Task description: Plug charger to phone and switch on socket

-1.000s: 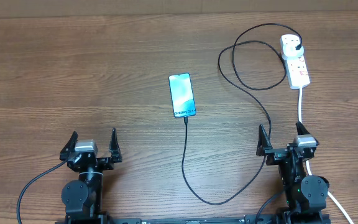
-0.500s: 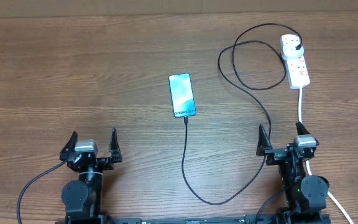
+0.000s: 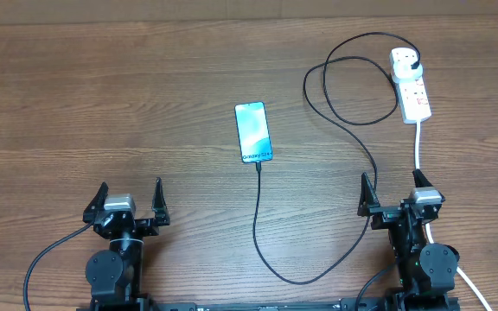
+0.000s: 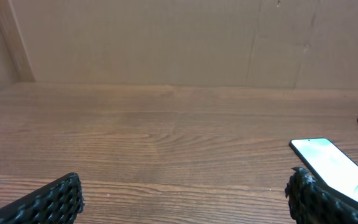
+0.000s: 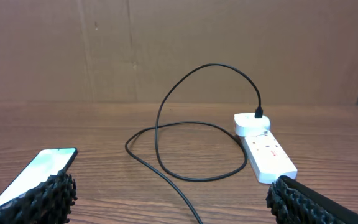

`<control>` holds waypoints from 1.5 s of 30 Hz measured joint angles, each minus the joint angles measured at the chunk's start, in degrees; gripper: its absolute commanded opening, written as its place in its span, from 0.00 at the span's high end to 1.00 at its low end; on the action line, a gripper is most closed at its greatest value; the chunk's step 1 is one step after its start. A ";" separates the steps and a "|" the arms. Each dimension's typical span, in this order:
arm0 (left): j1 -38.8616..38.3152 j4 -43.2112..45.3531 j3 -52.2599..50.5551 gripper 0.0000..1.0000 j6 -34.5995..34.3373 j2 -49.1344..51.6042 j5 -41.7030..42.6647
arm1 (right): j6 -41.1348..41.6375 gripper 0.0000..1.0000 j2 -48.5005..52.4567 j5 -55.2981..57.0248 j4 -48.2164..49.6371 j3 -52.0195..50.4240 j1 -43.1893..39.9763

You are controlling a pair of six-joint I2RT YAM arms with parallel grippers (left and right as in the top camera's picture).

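The phone [image 3: 254, 132] lies face up mid-table with a light blue screen; it also shows in the left wrist view [image 4: 331, 163] and the right wrist view [image 5: 37, 171]. The black charger cable [image 3: 258, 216] meets the phone's bottom edge, loops along the front and right, and its black plug [image 3: 416, 63] sits in the white socket block [image 3: 410, 85], also seen in the right wrist view [image 5: 263, 147]. My left gripper [image 3: 130, 200] is open and empty at the front left. My right gripper [image 3: 392, 192] is open and empty at the front right, the cable passing below its left finger.
The socket's thick white lead [image 3: 418, 147] runs down the right side past my right arm. A cardboard wall [image 4: 166, 37] stands along the table's far edge.
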 measured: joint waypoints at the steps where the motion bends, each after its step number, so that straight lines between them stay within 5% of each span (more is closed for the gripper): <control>1: 0.00 0.00 0.00 0.00 0.00 0.00 0.00 | 0.00 0.00 0.00 -0.02 0.00 0.00 0.00; 45: 0.00 0.00 0.00 0.00 0.00 0.00 0.00 | -0.02 0.00 0.00 -1.31 0.02 0.00 0.00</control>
